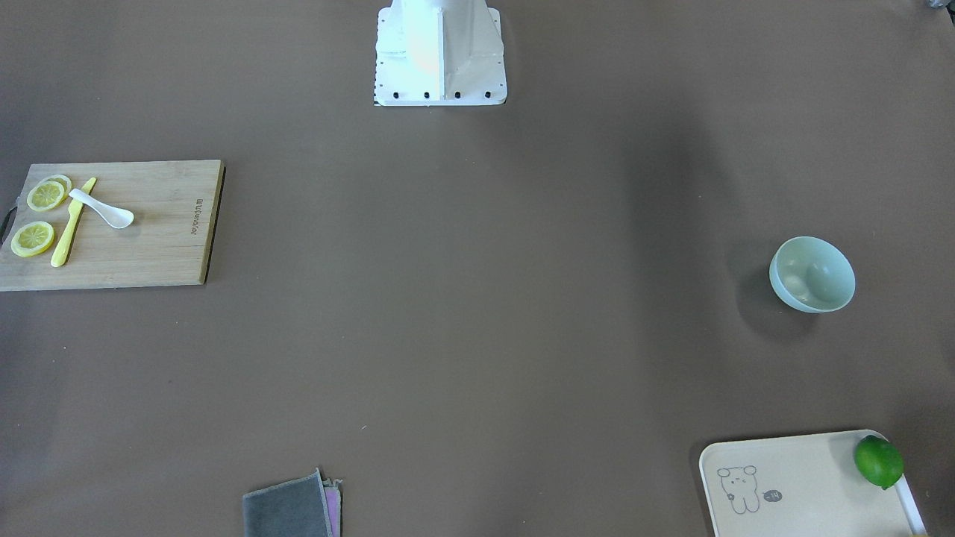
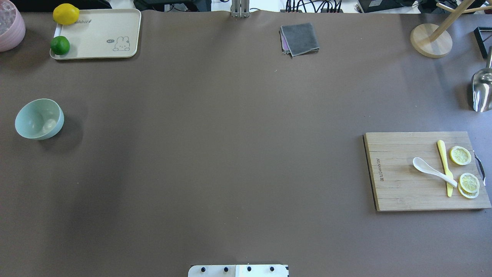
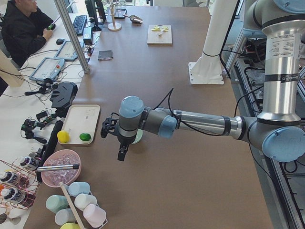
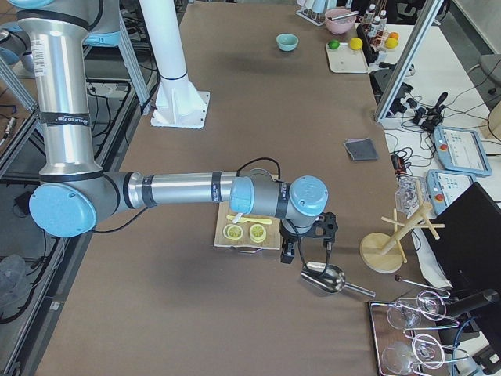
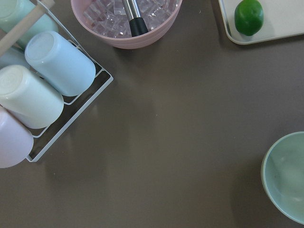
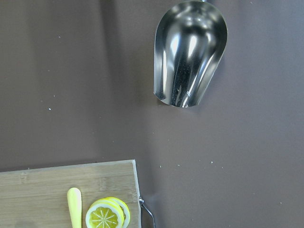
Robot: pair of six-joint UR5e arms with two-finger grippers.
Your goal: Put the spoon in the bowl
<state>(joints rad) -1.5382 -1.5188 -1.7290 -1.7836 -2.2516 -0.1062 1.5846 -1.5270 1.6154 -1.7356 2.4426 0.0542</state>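
The white spoon (image 1: 104, 209) lies on a wooden cutting board (image 1: 153, 239), its handle across a yellow knife (image 1: 69, 230); it also shows in the overhead view (image 2: 432, 169). The mint-green bowl (image 1: 812, 274) stands empty at the table's other end (image 2: 39, 118). My left gripper (image 3: 122, 153) hangs above the table beside the bowl (image 5: 287, 176). My right gripper (image 4: 288, 252) hangs past the board's outer end, near a metal scoop. Neither gripper's fingers show in a wrist view, but both grippers are open.
Lemon slices (image 2: 460, 155) lie on the board. A metal scoop (image 6: 190, 52) lies beyond it. A cream tray (image 2: 100, 38) holds a lime and a lemon. A pink bowl of ice (image 5: 126, 23) and a cup rack (image 5: 42, 90) stand near the bowl. A grey cloth (image 2: 300, 38) lies at the far edge.
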